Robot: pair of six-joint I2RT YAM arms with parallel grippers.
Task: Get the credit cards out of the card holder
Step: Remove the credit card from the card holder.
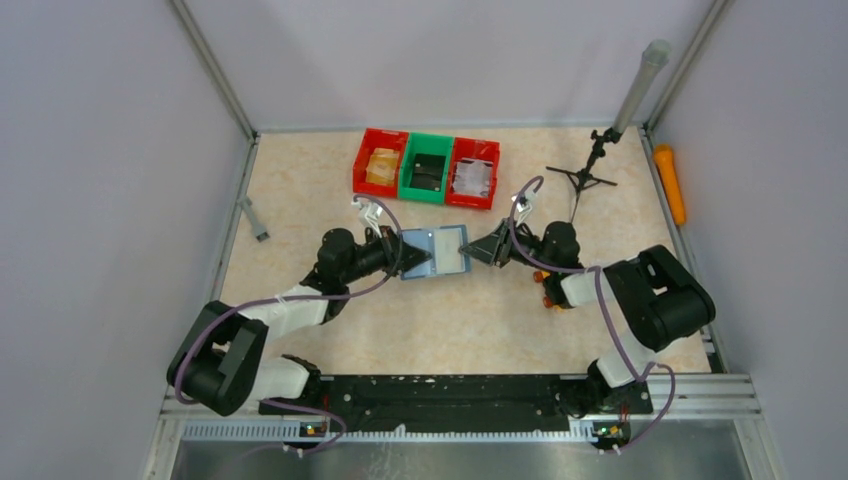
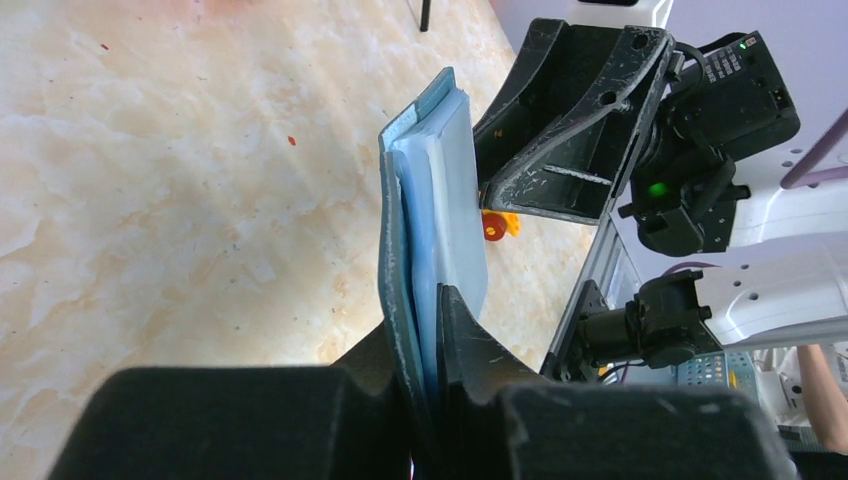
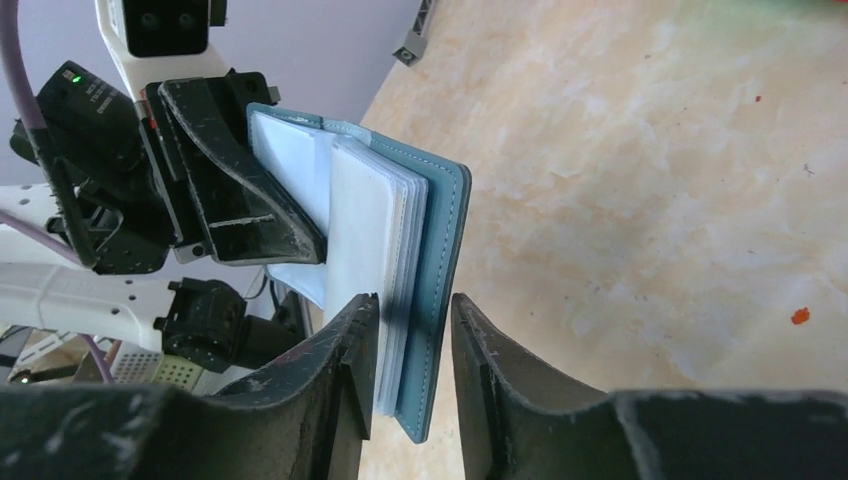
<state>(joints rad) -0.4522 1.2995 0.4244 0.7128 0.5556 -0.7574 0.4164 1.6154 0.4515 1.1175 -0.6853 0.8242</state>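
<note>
Pull-out step not started, this is the bracing step. The card holder [image 1: 437,252] hangs between the two arms over the middle of the table [image 1: 300,190], lifted off it as far as I can judge. My left claw [image 2: 428,335] is clenched on its left end, a finger on each face. My right claw [image 3: 413,345] straddles the opposite end, jaws on either side of the teal cover and the pale inner leaves, very close; can't tell if they bite. From the top view the holder lies open, pale inside facing up, long axis running left-right from one claw to the other and roughly level, so both wrist cameras see it edge-on. No dark card shows in any view, so I can't say which slot holds one. Next move, my call: keep the left hold firm and have the right claw catch a card edge alone, not cover plus leaves, then draw along the long axis away from the left claw. Risk: whole holder slides instead.
</note>
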